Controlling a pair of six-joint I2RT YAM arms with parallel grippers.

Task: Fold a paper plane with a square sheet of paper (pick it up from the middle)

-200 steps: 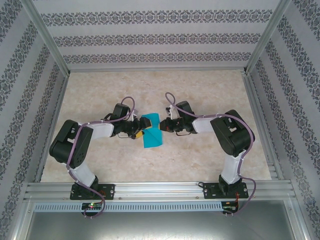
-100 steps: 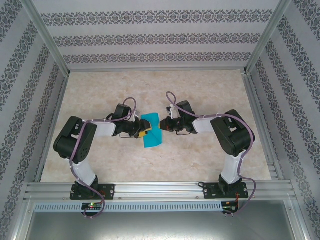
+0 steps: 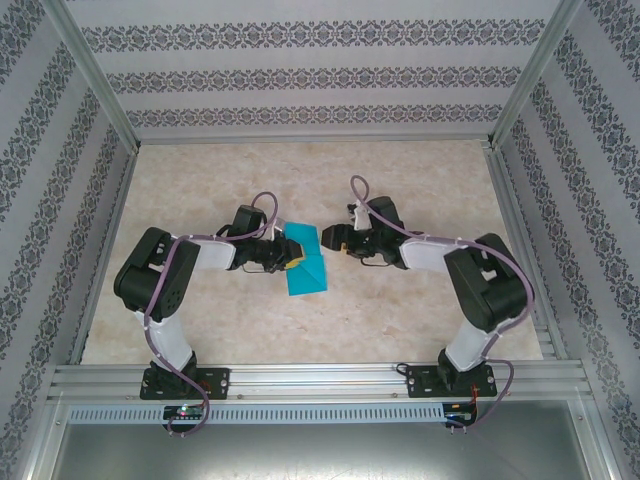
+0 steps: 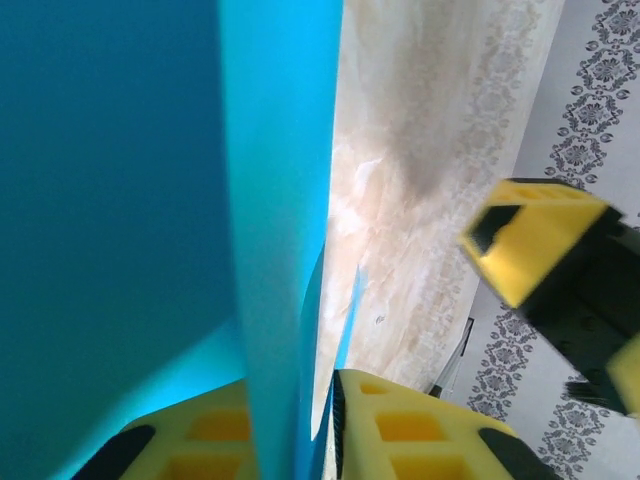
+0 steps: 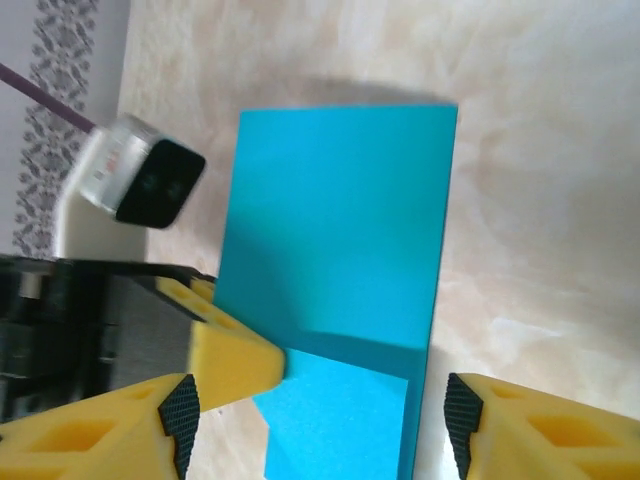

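At the middle of the marbled tabletop, both arms reach inward from their bases with elbows bent outward, wrists low and pointed at each other. The left gripper lies nearly level, and its yellow fingers are closing on the left edge of the sheet of paper. In the left wrist view the teal sheet runs up edge-on from between the two pads, one layer standing upright beside a flatter one.

The right gripper sits just beside the paper's far right corner, apart from it. Its fingers are spread wide and hold nothing. From the right wrist view the paper lies ahead of them as a folded rectangle, with a lighter flap at its near end, and the left gripper's yellow fingertip is at its left edge.

Purple cables loop over both wrists. Patterned walls enclose the table, well away from the paper.
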